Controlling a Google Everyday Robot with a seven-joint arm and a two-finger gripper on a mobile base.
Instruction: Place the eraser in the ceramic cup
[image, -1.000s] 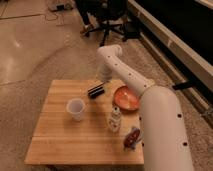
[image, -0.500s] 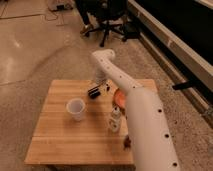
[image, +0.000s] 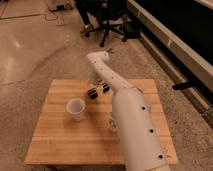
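The eraser (image: 97, 91), a small black bar with light marks, lies on the wooden table (image: 55, 140), near its far edge at the middle. My gripper (image: 99, 83) is right above it and seems to touch it; the white arm reaches up to it from the lower right. The ceramic cup (image: 76, 108), plain white and tapered, stands upright and looks empty, to the left of the eraser and nearer to me. About a cup's width of table separates the two.
A small pale bottle (image: 111, 122) peeks out at the left edge of my arm. The arm hides the right side of the table. A black office chair (image: 107, 22) stands on the floor beyond the table.
My arm has swung across in front of the table's right side, now hiding the orange bowl and the packet. The gripper has come down onto the eraser. Eraser and cup have not moved.
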